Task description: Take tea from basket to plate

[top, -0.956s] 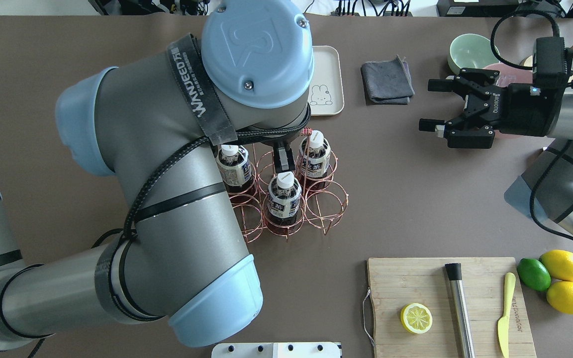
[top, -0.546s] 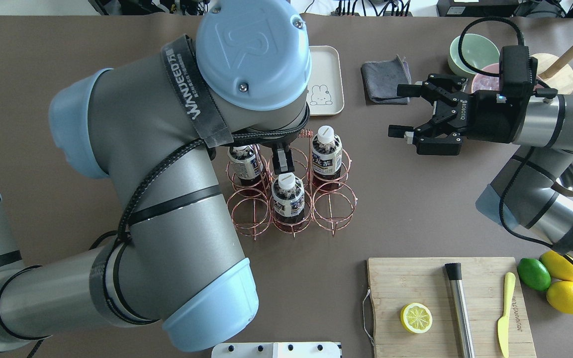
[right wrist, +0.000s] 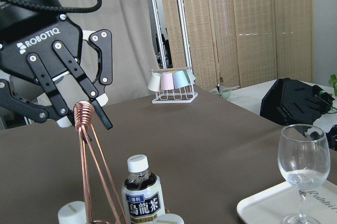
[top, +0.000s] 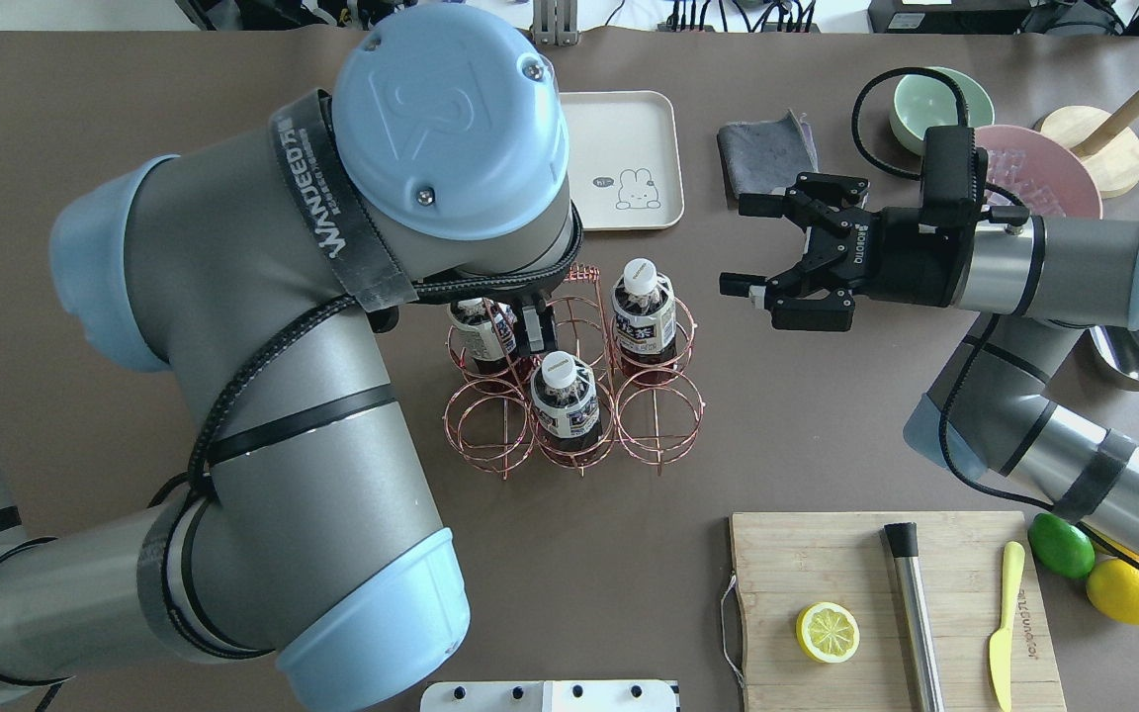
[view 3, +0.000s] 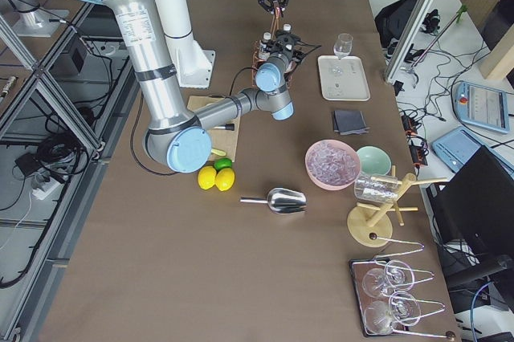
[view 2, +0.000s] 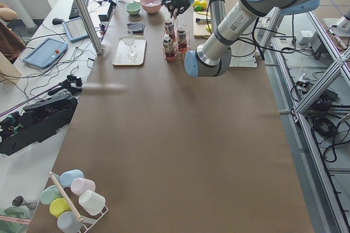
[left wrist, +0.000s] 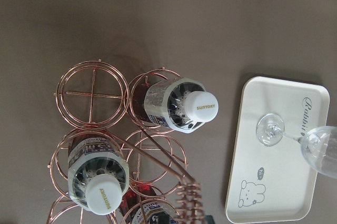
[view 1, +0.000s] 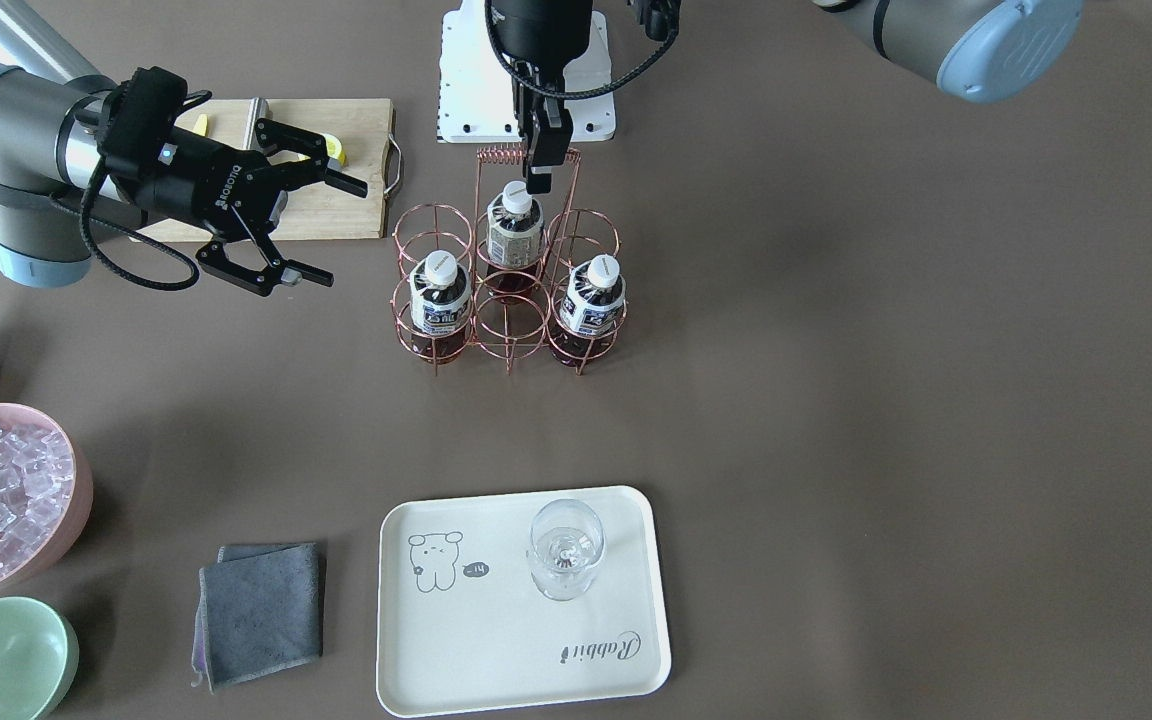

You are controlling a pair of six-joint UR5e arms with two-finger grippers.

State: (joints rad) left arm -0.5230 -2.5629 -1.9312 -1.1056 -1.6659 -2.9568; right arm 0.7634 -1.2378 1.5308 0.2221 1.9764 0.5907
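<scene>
The copper wire basket (view 1: 508, 330) stands mid-table and holds three tea bottles (view 1: 441, 295) (view 1: 513, 230) (view 1: 591, 295); it also shows in the overhead view (top: 658, 405). My left gripper (view 1: 536, 180) hangs over it, shut on the coiled handle (right wrist: 81, 112). My right gripper (top: 743, 245) is open and empty, level with the bottle tops to the basket's right. The cream plate (view 1: 496, 640) lies beyond the basket with a clear glass (view 1: 564, 550) standing on it. The left wrist view looks down on three bottles (left wrist: 181, 103) and the plate (left wrist: 274, 182).
A grey cloth (view 1: 261, 610) lies beside the plate. A pink bowl of ice (view 1: 1, 500), a mint bowl (view 1: 1, 660) and a metal scoop (top: 1138, 361) are at the far right. A cutting board (top: 827, 554) with half a lemon, a muddler and a knife is near right.
My right arm has swung left toward the basket with its gripper open. My left arm has shifted left, and the basket has turned and slid slightly with it.
</scene>
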